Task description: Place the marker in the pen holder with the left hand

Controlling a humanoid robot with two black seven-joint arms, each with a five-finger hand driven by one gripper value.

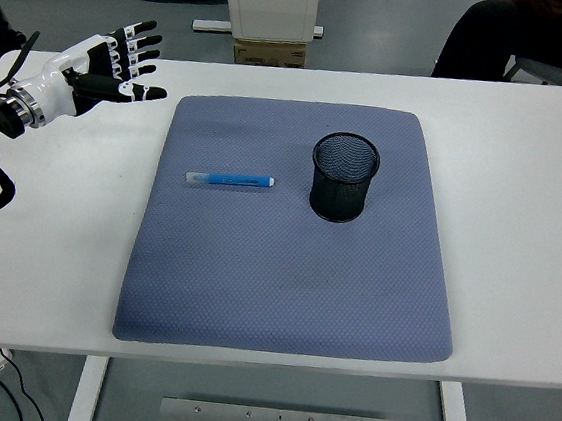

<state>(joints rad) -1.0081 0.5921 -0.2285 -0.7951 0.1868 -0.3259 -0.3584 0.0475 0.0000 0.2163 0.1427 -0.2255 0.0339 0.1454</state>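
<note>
One blue-grey mat (pixel 285 271) covers the white table (pixel 522 216); the left hand (pixel 100 66) hovers empty, fingers spread.

We count one blue marker (pixel 229 179), one black mesh pen holder (pixel 344 178), one grey-blue mat (pixel 284 281), one white table (pixel 522 216), one robot hand (pixel 100 63).

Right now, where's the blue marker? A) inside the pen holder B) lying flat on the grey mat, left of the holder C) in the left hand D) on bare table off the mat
B: the marker lies flat on the mat, left of the pen holder; the left hand is open and empty.
</note>
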